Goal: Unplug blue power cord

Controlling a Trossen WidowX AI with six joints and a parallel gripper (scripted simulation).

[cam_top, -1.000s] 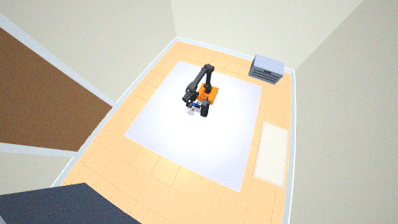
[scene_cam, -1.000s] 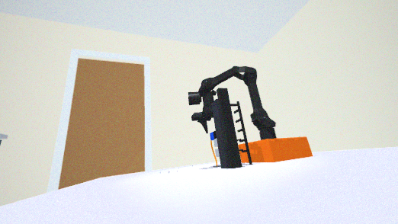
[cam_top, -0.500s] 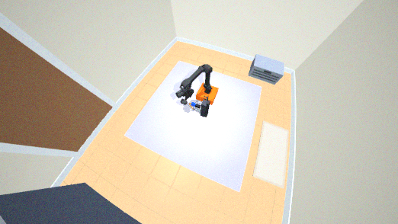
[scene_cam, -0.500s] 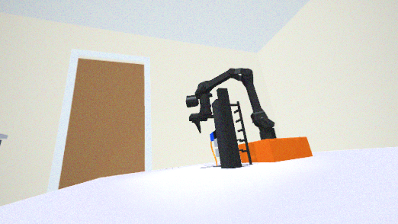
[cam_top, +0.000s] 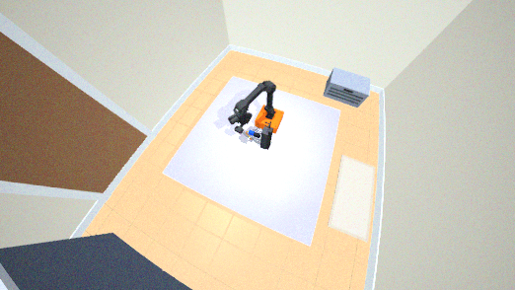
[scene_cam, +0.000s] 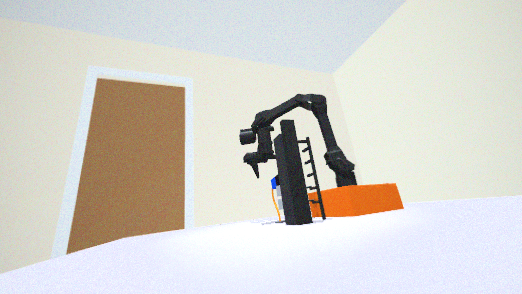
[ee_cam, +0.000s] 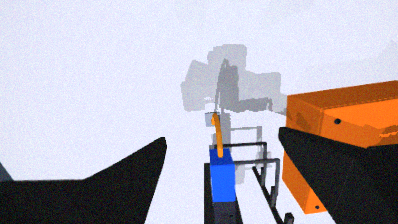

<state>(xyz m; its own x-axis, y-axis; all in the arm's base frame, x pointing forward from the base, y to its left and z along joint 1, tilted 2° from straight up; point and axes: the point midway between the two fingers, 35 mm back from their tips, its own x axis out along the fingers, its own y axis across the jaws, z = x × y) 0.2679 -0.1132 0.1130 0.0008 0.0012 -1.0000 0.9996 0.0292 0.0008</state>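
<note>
From the wrist camera, working left to right: my left finger is a dark wedge well off to the side. In the middle stands the blue plug, upright at the end of the dark power strip, with a short orange cord curling out of its far end. Then comes a thin wire rack, my right finger, and the orange base block behind it.

The gripper is spread wide with nothing in it; both fingers stand apart from the plug. From outside, the gripper hangs near the strip, above the plug.

I judge the plug small, rigid and light, its smooth flat sides likely to slip under a weak pinch. The best hold is across those two broad faces, not on the cord, which looks thin and would bend. Whether the prongs are out of the socket I cannot tell; the plug sits on or just beside the strip's face.
</note>
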